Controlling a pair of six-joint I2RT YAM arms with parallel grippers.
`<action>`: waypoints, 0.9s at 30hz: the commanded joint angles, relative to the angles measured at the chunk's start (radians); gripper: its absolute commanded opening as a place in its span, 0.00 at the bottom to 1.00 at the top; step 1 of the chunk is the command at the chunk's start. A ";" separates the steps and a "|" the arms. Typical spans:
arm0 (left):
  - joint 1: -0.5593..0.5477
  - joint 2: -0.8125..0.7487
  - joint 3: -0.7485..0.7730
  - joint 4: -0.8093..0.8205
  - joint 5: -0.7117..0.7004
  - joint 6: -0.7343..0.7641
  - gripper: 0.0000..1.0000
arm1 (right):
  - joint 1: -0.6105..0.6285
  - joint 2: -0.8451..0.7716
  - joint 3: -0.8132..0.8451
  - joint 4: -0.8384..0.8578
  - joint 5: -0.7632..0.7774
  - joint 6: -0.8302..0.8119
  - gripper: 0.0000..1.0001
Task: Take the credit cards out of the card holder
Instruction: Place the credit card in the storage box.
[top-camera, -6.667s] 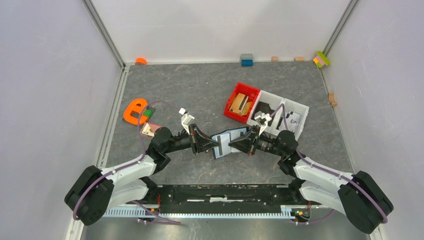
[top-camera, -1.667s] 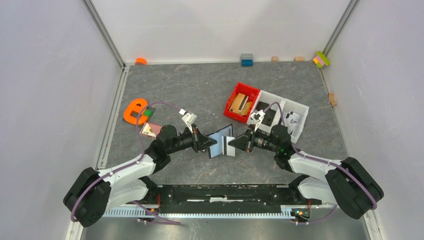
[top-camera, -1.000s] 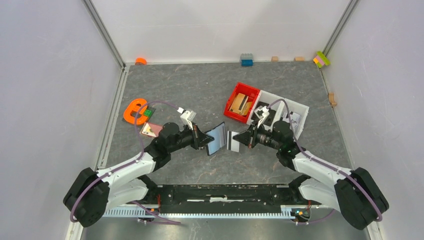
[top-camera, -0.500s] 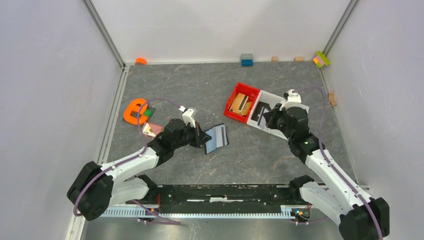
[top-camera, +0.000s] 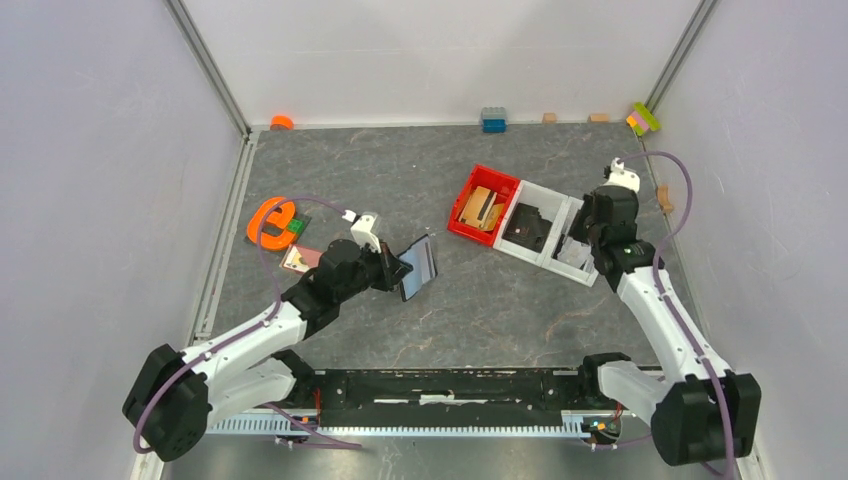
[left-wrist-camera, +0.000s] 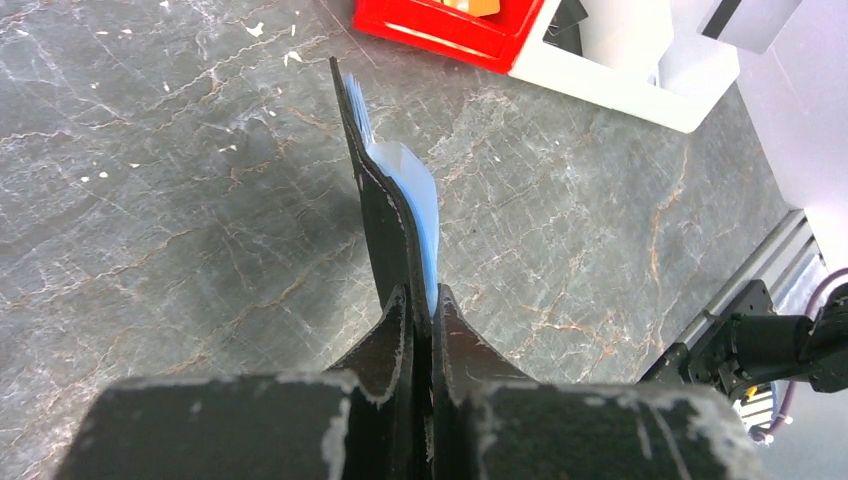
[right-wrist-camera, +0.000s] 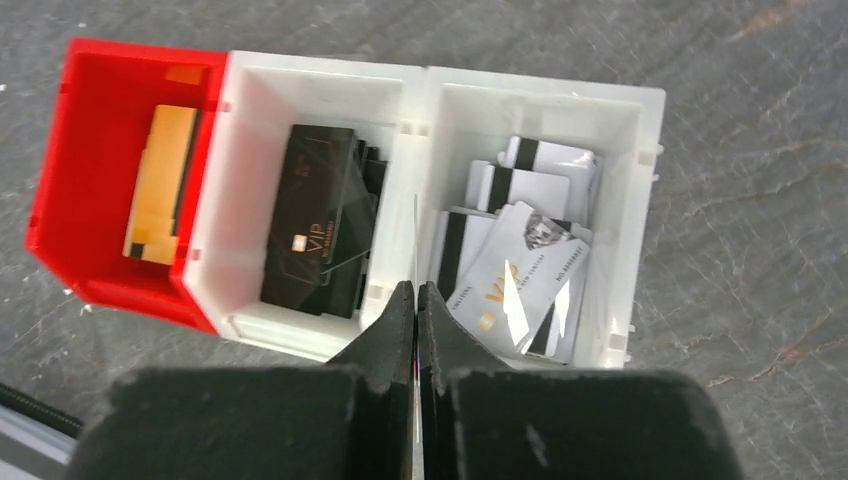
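Left gripper (left-wrist-camera: 420, 300) clamped on holder (left-wrist-camera: 385, 215), raised over table (left-wrist-camera: 150, 200). Right gripper (right-wrist-camera: 415, 293) pinching 1 card (right-wrist-camera: 415, 240) edge-on, above white bin (right-wrist-camera: 545, 82).

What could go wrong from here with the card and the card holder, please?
1. The right claw pinches the card edge-on above the wall between the compartments of the white bin; released there, it might land among the black cards.
2. The left claw grips the card holder by one edge only; it could slip.
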 joint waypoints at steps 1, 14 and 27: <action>-0.001 -0.022 0.010 0.000 -0.060 0.014 0.02 | -0.105 0.040 -0.018 0.037 -0.134 0.016 0.00; 0.000 -0.018 0.014 -0.001 -0.042 0.010 0.02 | -0.256 0.138 -0.103 0.220 -0.374 0.000 0.04; 0.000 -0.001 0.019 -0.003 -0.032 0.008 0.02 | -0.271 0.235 -0.114 0.292 -0.365 0.024 0.11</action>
